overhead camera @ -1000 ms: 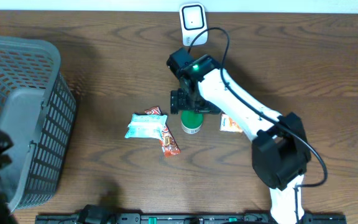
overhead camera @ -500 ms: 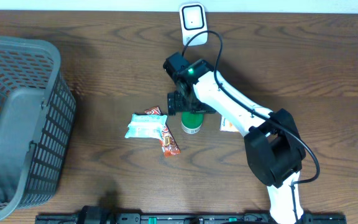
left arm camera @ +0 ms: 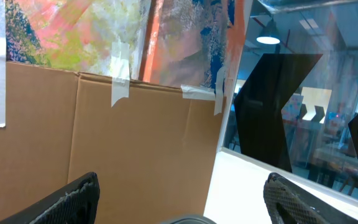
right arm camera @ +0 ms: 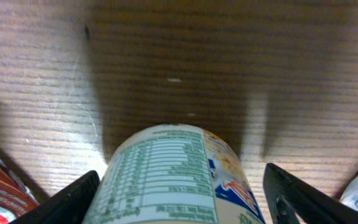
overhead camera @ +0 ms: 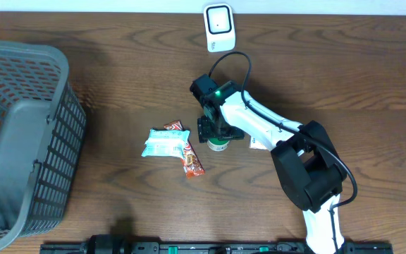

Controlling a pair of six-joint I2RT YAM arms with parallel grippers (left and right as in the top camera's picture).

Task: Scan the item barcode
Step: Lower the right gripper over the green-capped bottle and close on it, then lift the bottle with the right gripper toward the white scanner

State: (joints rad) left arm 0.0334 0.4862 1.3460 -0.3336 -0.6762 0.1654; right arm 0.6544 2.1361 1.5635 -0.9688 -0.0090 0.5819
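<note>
A small tub (right arm camera: 173,180) with a green-and-white printed label stands upright on the wooden table. From overhead only its white side and a bit of its green lid peek out below my right gripper (overhead camera: 217,131). In the right wrist view that gripper (right arm camera: 182,171) straddles the tub with its jaws open. The left finger (right arm camera: 73,199) is close to the label, and a gap remains at the right finger (right arm camera: 303,199). A white scanner (overhead camera: 218,27) stands at the table's far edge. My left gripper (left arm camera: 182,177) is open and empty, aimed at a cardboard wall.
A pale blue packet (overhead camera: 164,143) and red wrappers (overhead camera: 193,164) lie just left of the tub. An orange-and-white packet (overhead camera: 259,143) lies under the right arm. A large grey mesh basket (overhead camera: 20,134) fills the table's left side.
My right gripper has come down over the tub, covering most of it, and its jaws have narrowed around it. The dark left arm has dropped out of the overhead view's left edge.
</note>
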